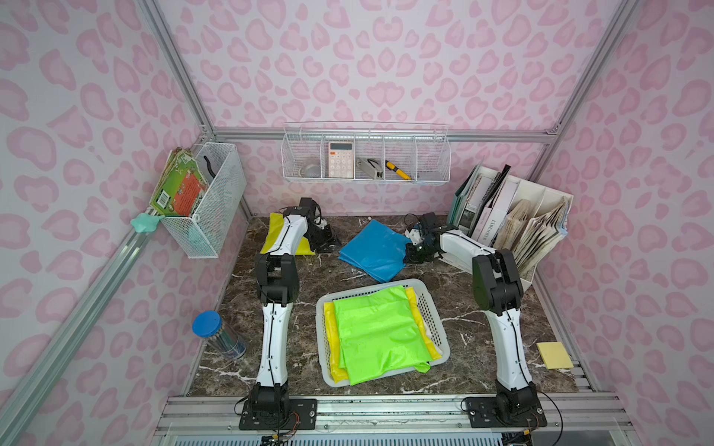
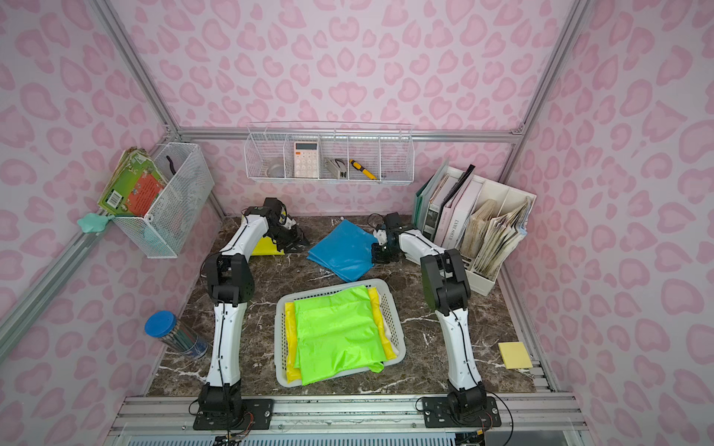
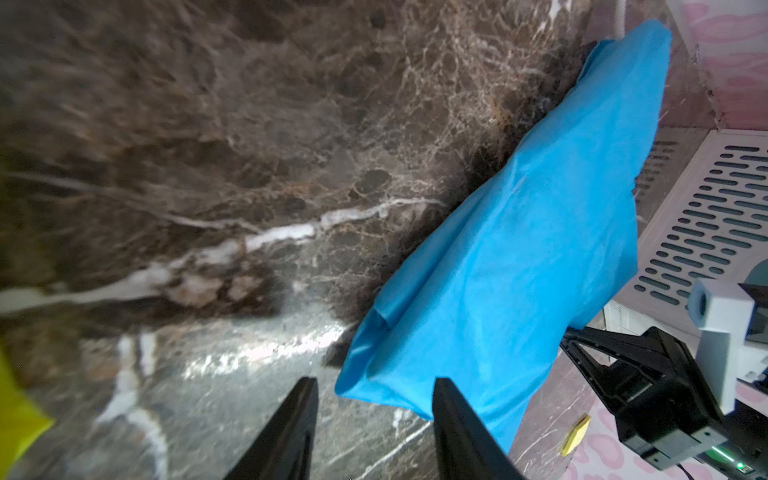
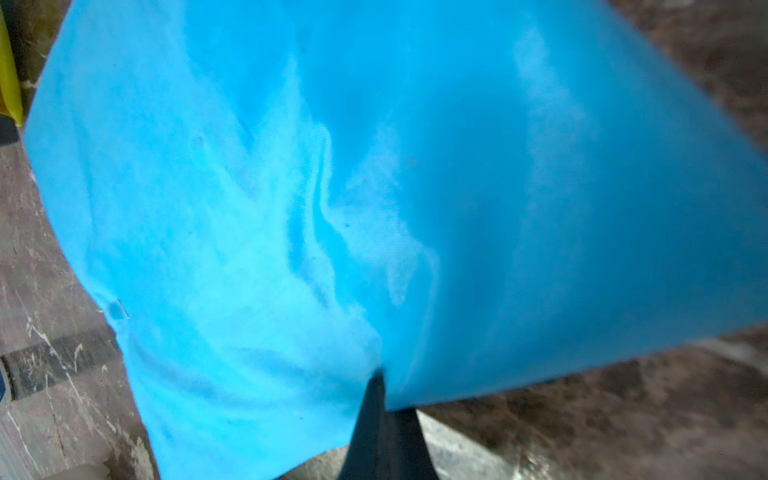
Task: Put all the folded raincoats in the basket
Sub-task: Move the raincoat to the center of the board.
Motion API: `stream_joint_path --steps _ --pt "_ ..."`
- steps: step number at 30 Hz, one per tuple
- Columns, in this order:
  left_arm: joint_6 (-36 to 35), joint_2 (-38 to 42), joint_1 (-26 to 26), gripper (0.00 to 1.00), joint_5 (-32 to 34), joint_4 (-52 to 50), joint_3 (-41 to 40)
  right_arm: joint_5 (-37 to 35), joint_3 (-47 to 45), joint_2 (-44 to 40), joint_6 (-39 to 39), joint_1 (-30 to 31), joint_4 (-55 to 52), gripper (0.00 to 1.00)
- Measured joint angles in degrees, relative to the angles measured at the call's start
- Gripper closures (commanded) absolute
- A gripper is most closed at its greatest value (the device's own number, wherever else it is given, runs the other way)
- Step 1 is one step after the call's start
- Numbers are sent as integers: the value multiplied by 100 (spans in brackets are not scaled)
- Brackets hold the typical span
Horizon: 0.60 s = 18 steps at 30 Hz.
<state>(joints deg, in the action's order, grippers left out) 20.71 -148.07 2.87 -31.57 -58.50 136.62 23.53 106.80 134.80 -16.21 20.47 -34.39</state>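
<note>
Right wrist view shows the right jaws pinched shut on an edge of the blue raincoat (image 4: 374, 187), which tents up from the grip. In both top views it sits on the desk (image 1: 463, 328) at 12 o'clock from the basket (image 1: 434, 314), just beyond the rim, with one side raised. The basket already holds a green raincoat (image 1: 378, 332). The left jaws stand partly apart and empty at 10 o'clock on the desk, by a yellow raincoat (image 1: 274, 228). A single-edge pinch will likely let the folds sag open. Lifting clear of the rim, travelling toward 6 o'clock and lowering flat onto the green raincoat should keep it folded.
</note>
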Motion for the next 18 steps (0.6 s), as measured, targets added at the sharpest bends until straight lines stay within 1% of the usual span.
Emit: stream_joint_path --steps 2,5,8,10,11,12,14,16,18 --pt "20 -101 37 51 -131 70 -42 26 2 2 2 7 -4 100" --pt "59 -120 87 55 -354 160 -225 63 57 46 17 22 -33 100" --pt "155 -87 101 65 -529 308 -404 116 162 111 35 28 -72 100" --pt "168 -2 98 79 -538 378 -597 129 225 146 35 35 -90 100" --pt "188 79 92 83 -511 378 -754 136 254 162 35 39 -92 100" --pt "199 208 87 86 -466 385 -984 146 302 190 35 46 -101 100" --pt "315 645 83 92 -302 485 -1698 195 420 260 33 52 -125 100" --pt "387 1224 61 94 -127 647 -2586 271 581 372 22 55 -157 98" --pt "625 1840 11 95 -33 920 -3593 424 776 505 -11 79 -179 93"
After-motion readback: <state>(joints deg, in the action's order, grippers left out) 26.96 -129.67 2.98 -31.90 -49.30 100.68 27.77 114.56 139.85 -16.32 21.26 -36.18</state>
